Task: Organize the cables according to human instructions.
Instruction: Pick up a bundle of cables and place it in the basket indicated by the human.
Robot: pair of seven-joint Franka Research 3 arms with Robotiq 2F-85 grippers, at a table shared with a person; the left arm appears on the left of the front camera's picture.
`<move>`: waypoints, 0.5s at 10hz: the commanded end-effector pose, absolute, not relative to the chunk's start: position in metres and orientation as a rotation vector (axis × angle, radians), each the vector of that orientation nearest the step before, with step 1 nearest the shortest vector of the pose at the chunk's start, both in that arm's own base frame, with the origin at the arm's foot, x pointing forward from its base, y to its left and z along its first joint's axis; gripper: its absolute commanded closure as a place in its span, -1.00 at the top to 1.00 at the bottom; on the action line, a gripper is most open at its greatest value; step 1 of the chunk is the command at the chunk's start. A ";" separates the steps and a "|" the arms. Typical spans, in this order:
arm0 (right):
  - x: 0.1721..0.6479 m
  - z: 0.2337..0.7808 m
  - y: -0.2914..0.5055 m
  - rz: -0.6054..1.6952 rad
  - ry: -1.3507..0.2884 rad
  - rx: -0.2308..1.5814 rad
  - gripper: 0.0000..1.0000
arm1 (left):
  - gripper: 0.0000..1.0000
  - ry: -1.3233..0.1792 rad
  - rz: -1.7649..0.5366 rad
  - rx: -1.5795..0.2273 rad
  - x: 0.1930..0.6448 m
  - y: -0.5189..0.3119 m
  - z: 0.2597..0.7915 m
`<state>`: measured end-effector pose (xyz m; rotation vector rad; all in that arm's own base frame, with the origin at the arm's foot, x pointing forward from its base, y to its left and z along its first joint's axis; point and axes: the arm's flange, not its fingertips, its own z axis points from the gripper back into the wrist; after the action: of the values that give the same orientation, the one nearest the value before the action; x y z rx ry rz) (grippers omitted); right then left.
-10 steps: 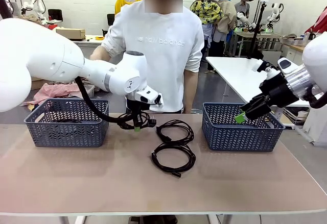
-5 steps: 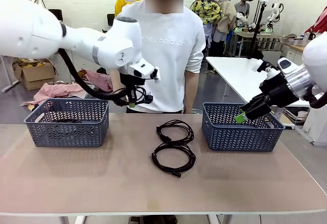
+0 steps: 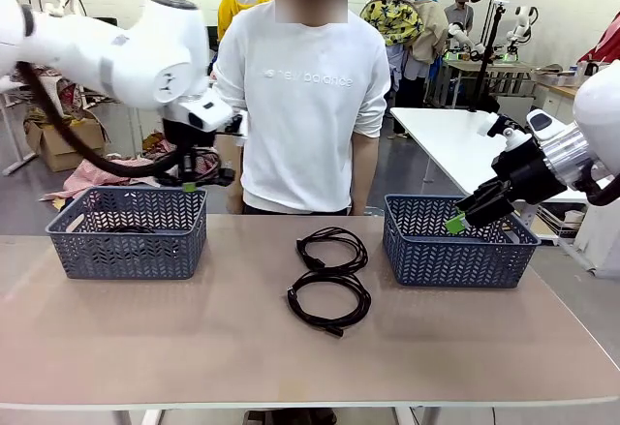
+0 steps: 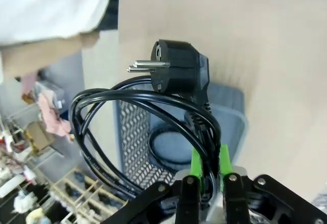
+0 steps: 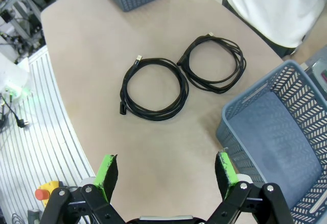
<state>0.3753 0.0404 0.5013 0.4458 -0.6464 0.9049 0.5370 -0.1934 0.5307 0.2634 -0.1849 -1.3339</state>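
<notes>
My left gripper [image 3: 190, 185] hangs above the far rim of the left basket [image 3: 68, 251], shut on a coiled black cable [image 3: 201, 166]. In the left wrist view the gripper [image 4: 208, 163] pinches that cable [image 4: 102, 147] between its green pads, and the plug [image 4: 179, 71] sticks up. Below it the left basket [image 4: 232, 112] holds another coil [image 4: 158, 145]. Two more cables lie at mid-table, one farther [image 3: 332, 249] and one nearer [image 3: 329, 304]; the right wrist view shows them too, the farther [image 5: 214, 63] and the nearer [image 5: 153, 87]. My right gripper [image 3: 463, 214] [image 5: 166, 170] is open above the right basket [image 3: 455, 251].
A person in a white sweatshirt [image 3: 310, 86] stands at the table's far edge between the baskets, hands out of sight. The right basket [image 5: 276, 132] has nothing in it. Bare tabletop [image 3: 310, 367] runs along the near side.
My left arm has lifted the held cable from mid-table and swung it left, up over the left basket. The right arm has not moved.
</notes>
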 end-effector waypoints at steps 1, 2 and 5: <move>0.379 0.501 0.039 0.922 -0.671 0.472 1.00 | -1.00 -0.221 -1.344 0.247 0.523 -0.151 0.518; 0.379 0.501 0.039 0.922 -0.671 0.472 1.00 | -1.00 -0.230 -1.331 0.237 0.522 -0.132 0.512; 0.379 0.501 0.039 0.922 -0.671 0.472 1.00 | -1.00 -0.235 -1.275 0.212 0.532 -0.092 0.485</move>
<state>0.3753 0.0404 0.5014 0.4456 -0.6464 0.9049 0.5325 -0.0976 0.4897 0.2288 -0.2048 -1.2710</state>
